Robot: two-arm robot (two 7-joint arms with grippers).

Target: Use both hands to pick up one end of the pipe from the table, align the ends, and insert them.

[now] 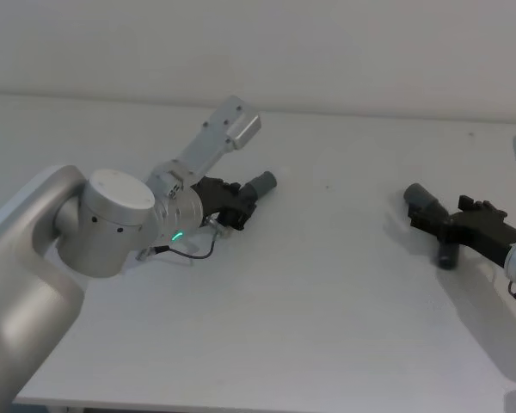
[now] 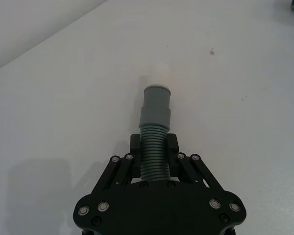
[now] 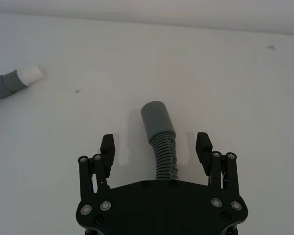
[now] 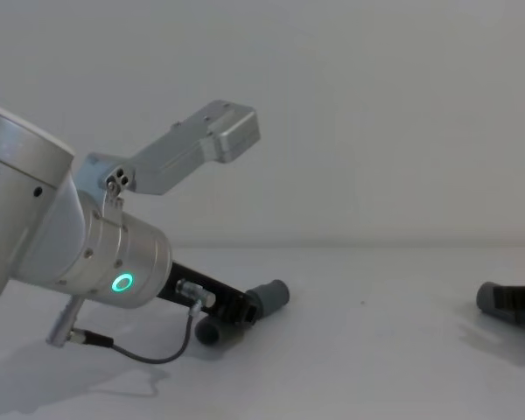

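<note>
One pipe piece (image 2: pixel 156 105), ribbed with a narrow grey cuff and a white tip (image 2: pixel 159 73), sticks forward out of my left gripper (image 2: pixel 154 144), which is shut on its ribbed part. In the head view this left gripper (image 1: pixel 232 206) is left of centre over the table (image 1: pixel 327 284), and the cuff (image 1: pixel 260 185) points right. The other pipe piece (image 3: pixel 157 120), with a wider socket cuff, lies on the table between the fingers (image 3: pixel 108 147) of my right gripper (image 3: pixel 156 144). They stand open and clear of it on both sides. It lies at the right (image 1: pixel 420 198).
A pale wall (image 1: pixel 258 43) rises behind the table's far edge. Bare table (image 1: pixel 335 215) spans the gap between the two pipe pieces. The silver left arm with its green ring light (image 4: pixel 122 283) is large at the chest view's left.
</note>
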